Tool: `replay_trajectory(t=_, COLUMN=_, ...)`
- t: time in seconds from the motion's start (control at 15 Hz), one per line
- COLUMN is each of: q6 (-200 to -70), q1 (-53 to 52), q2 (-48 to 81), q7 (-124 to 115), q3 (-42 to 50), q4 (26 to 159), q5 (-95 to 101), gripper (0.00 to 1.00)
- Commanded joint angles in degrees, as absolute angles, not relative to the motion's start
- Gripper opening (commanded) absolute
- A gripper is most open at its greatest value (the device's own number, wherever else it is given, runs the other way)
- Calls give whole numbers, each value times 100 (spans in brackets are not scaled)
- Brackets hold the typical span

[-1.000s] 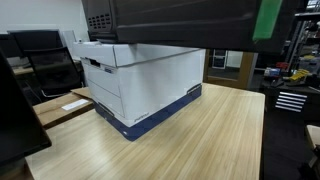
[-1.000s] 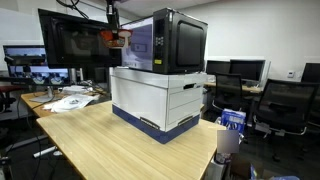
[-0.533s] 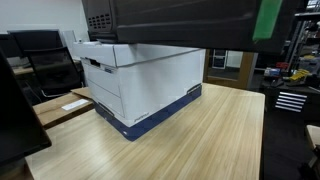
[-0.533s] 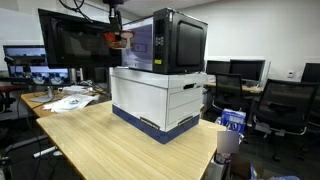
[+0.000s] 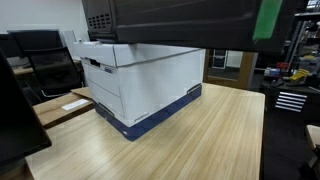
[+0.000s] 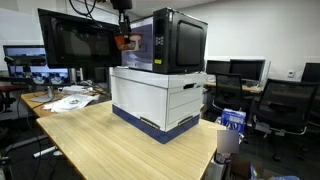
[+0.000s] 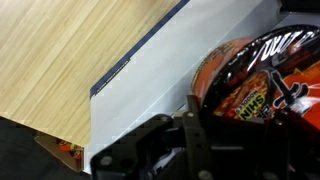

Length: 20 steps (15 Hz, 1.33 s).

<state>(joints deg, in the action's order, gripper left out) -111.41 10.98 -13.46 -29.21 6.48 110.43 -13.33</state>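
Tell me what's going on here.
A robot arm's gripper is shut on a red and black food pack and holds it in the air beside a black microwave. The microwave sits on a white storage box, which stands on a wooden table. In the wrist view the pack hangs beside the box, over the table.

Microwave (image 6: 176, 40) atop box (image 6: 160, 98) stands open ahead — table (image 6: 95, 142) alongside lies open.

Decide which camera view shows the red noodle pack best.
The wrist view: the red noodle pack fills its right side, lettering readable. An exterior view shows the pack only as a small red patch beside the microwave; elsewhere it is hidden.
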Motion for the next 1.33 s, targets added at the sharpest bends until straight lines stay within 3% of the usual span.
replay_trajectory(t=0.0, q6=-11259, q1=1042, q2=-960, q7=-3109, q3=650, q4=10680, q5=-1429, gripper=1)
replay_trajectory(t=1.27, q6=-12476, q1=864, q2=-382, q7=-2826, q3=686, q4=10704, q5=-1763, gripper=2)
